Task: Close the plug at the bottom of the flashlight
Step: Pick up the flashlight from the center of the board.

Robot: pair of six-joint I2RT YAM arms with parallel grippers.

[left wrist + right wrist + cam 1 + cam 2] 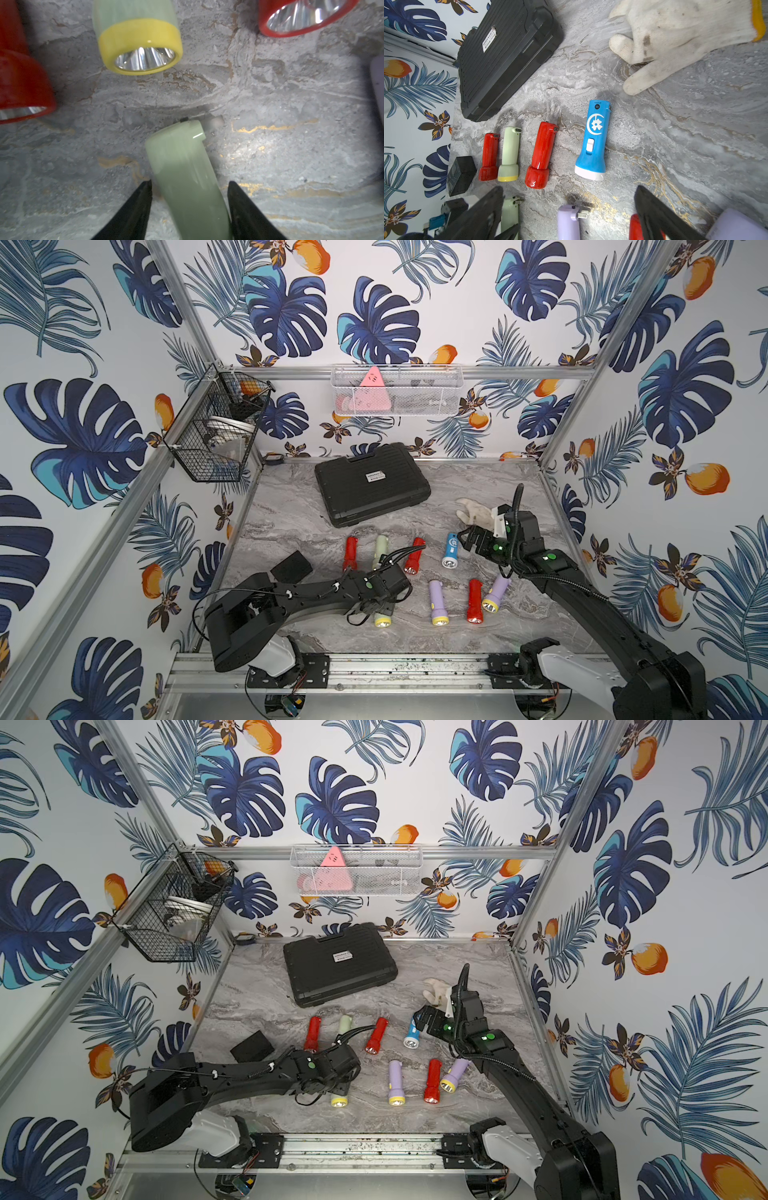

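Left tool (189,183) apart, astride pale green flashlight (180,158), tail end beyond its tips.

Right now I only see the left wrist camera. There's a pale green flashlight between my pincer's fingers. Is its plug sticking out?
Observer: Yes. The right wrist view shows the pale green flashlight with its plug sticking out at the tail end.
Operator: Where's my other pincer?
Observer: The right pincer is open and empty, near the blue flashlight.
Operator: What else is there?
Observer: A closed black case lies at the back of the table.
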